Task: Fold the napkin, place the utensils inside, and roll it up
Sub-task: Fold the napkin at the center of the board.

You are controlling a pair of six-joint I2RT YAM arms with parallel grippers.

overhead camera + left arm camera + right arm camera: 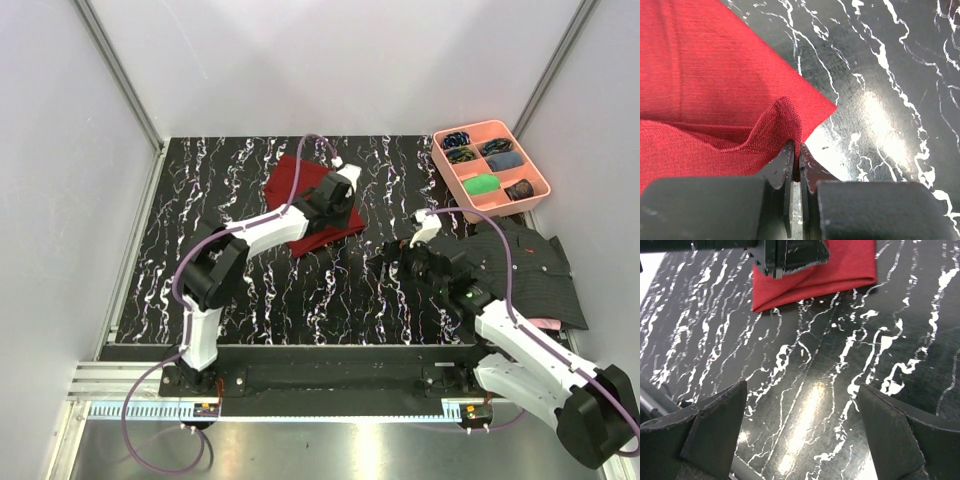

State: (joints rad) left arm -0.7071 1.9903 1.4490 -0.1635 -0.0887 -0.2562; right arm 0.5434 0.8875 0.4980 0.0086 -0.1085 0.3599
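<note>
Away from napkin [285, 185], pink tray [471, 127] holds bundles [482, 184].

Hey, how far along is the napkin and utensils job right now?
Partly folded: the napkin lies doubled. In hand: the left tool is shut on a napkin corner, raised off the layer below. The right tool is open and empty. Remaining: finishing the fold, adding utensils, none visible on the cloth, and rolling.

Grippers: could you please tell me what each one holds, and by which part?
The left gripper pinches the napkin by a raised fold near its corner; the right gripper is open, empty.
</note>
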